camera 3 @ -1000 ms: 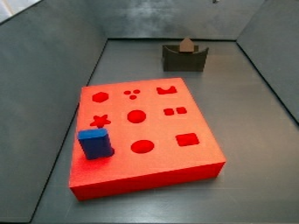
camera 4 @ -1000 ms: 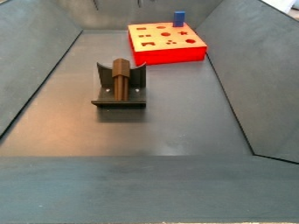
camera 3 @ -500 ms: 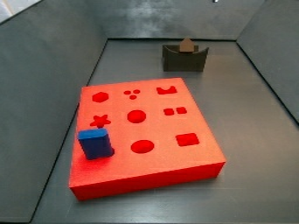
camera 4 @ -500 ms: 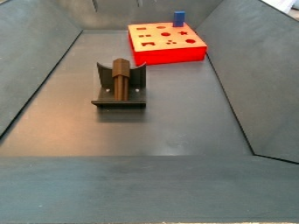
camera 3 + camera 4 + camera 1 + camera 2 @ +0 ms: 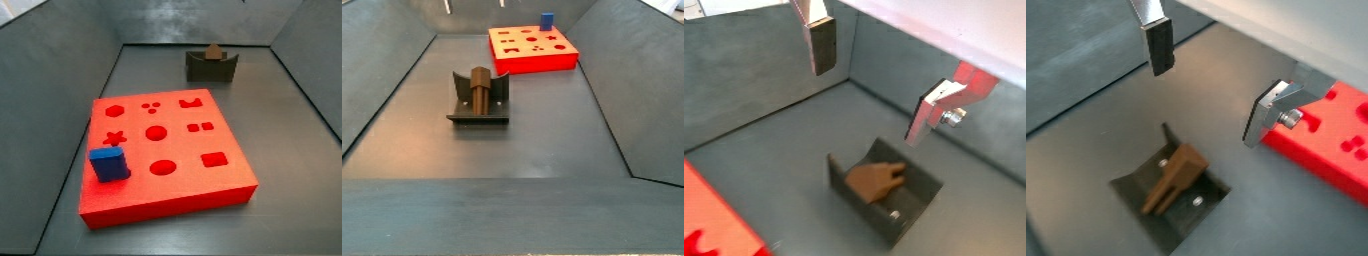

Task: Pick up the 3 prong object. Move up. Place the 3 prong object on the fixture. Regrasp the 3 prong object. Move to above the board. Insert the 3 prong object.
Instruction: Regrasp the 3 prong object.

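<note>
The brown 3 prong object (image 5: 878, 180) (image 5: 1173, 180) lies in the notch of the dark fixture (image 5: 909, 218) (image 5: 1197, 212), free of any grip. Both side views show it there (image 5: 213, 50) (image 5: 480, 88) on the fixture (image 5: 211, 69) (image 5: 476, 116). My gripper (image 5: 875, 85) (image 5: 1213, 85) hangs well above the fixture, open, with only bare floor between its silver fingers (image 5: 822, 45) (image 5: 1269, 112). The red board (image 5: 174, 197) (image 5: 532, 63) lies apart from the fixture; its edge shows in both wrist views (image 5: 711, 225) (image 5: 1331, 140).
A blue cuboid (image 5: 108, 164) (image 5: 547, 18) stands upright on a corner of the board. Grey sloping walls enclose the grey floor (image 5: 267, 130) (image 5: 543, 140) on all sides.
</note>
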Robot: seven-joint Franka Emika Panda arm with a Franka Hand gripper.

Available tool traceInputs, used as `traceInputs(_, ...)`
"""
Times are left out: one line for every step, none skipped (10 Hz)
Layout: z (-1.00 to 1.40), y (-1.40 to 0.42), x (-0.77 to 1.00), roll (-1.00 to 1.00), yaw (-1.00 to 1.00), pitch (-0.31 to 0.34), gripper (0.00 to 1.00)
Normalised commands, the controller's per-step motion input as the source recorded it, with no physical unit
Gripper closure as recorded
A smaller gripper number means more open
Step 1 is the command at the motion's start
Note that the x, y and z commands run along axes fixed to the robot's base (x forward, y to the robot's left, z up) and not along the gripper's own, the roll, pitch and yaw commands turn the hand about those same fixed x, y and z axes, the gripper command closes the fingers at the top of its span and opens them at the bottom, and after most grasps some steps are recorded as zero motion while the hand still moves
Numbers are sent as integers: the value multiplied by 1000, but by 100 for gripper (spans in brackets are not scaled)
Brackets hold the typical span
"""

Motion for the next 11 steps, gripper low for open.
traceInputs(9, -18, -21, 1000, 38, -12, 0)
traceInputs(11, -18, -9, 1000, 39, -7, 0)
traceInputs(9, -20, 4, 1000, 40, -1, 0)
traceInputs(-8, -23, 23, 1000, 41, 8, 0)
traceInputs(-11, -23, 34, 1000, 43, 18, 0)
traceInputs(-12, -27, 51, 1000, 48, 35, 0)
traceInputs(-12, -27, 58, 1000, 51, 48, 0)
traceInputs(-8, -32, 77, 1000, 63, 76, 0)
traceInputs(-12, -34, 86, 1000, 77, 108, 0)
traceInputs(-17, -40, 98, 873, 98, 140, 0)
traceInputs(-17, -40, 100, 746, 106, 141, 0)
